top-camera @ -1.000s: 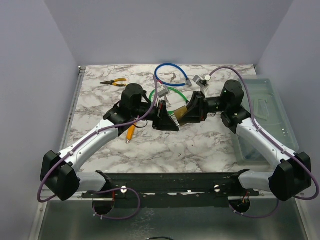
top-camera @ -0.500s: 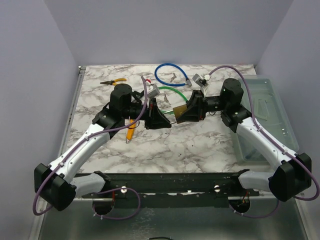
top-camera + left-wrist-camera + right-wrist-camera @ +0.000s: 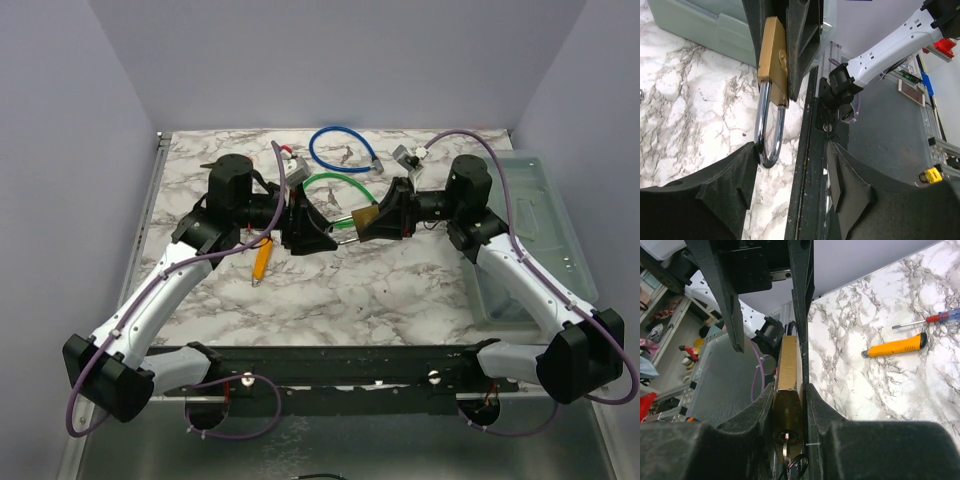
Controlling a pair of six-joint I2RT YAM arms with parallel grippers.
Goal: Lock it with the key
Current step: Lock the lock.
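**At table centre: padlock gripped, locking unconfirmed**

Top external. We list the right gripper (image 3: 372, 220) pinching the padlock (image 3: 364, 215) over the marble table (image 3: 400, 290). The left gripper (image 3: 316, 232) faces it with jaws spread, holding nothing. Also present: green cable loop (image 3: 335, 182), blue cable loop (image 3: 340, 152), orange utility knife (image 3: 261, 263).

Left wrist. We note the shackle (image 3: 767, 135), both legs appearing to enter the brass body. Its bow lies just beside one left finger (image 3: 715, 190); we cannot tell if they touch.

Right wrist. We note what looks like a key (image 3: 786, 438) in the keyway, a ring hanging below it.

Status. We judge the shackle seated and the key inserted. Whether the key is turned, we cannot tell. Left to do, in our judgement: turn the key, confirm the lock, withdraw the key.
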